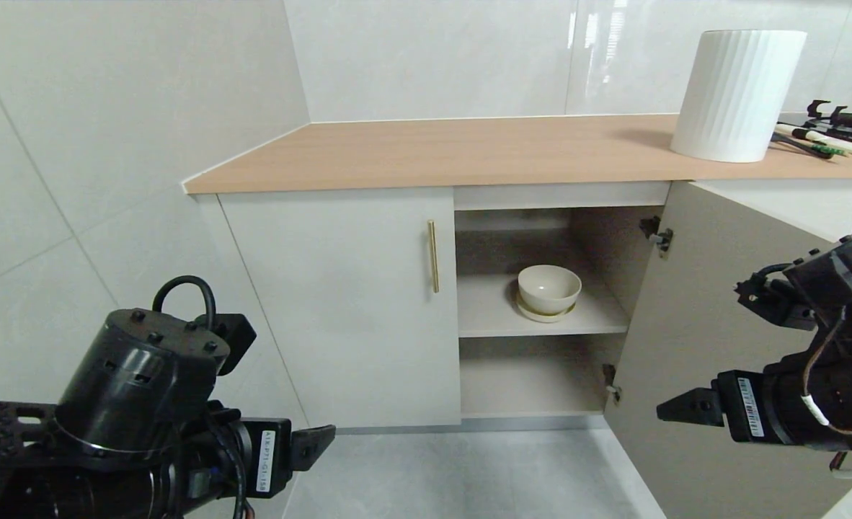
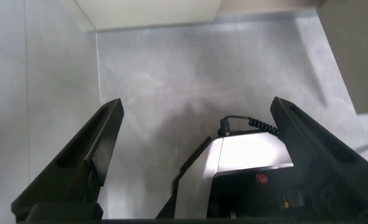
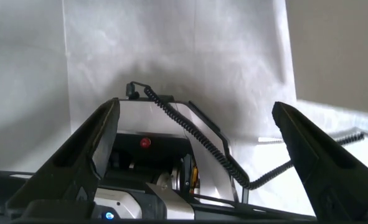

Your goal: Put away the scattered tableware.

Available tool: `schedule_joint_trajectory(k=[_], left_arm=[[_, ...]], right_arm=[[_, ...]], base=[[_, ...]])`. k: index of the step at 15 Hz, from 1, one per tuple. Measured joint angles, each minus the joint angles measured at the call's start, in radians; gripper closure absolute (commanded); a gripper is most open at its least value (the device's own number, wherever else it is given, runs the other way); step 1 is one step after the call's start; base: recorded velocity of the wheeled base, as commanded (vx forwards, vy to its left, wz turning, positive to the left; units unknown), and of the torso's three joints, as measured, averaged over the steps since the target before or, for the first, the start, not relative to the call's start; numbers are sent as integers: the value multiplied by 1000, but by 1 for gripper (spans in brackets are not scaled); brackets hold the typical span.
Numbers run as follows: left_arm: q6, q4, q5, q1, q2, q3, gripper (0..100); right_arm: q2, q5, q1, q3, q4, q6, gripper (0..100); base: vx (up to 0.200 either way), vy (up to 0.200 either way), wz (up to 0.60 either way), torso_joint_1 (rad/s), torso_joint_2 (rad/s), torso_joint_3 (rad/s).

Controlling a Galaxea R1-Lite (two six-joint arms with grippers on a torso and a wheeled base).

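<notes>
A cream bowl (image 1: 549, 287) sits on a small plate (image 1: 541, 313) on the upper shelf (image 1: 491, 317) inside the open cabinet. My left gripper (image 1: 311, 447) is low at the lower left, in front of the shut left door, open and empty. In the left wrist view its fingers (image 2: 84, 168) are spread wide over grey floor. My right gripper (image 1: 678, 407) hangs at the right, beside the open cabinet door (image 1: 693, 346), open with nothing held. The right wrist view shows its fingers (image 3: 90, 155) spread apart above the floor.
A white ribbed cylindrical container (image 1: 736, 94) stands on the wooden countertop (image 1: 433, 151) at the right. Chopsticks and utensils (image 1: 826, 140) lie beside a stove grate at the far right. The left cabinet door with a brass handle (image 1: 432, 256) is shut. The lower shelf (image 1: 527, 386) is bare.
</notes>
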Motion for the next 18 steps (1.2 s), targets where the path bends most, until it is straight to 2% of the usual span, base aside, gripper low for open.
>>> schedule_joint_trajectory(k=[11,14,18], left_arm=[[1,0,0,0,10,3,0],[2,1,0,0,12,4,0],[2,0,0,0,14,4,0]], right_arm=[[-1,0,3,3,0,-4,0],[-7,0,3,5,5,-16,0],[-12,-10,-3,-10,85,-33,0]], base=[[0,0,0,0,0,0],[0,-200,0,1,2,4],[0,-200,0,10,6,-2]])
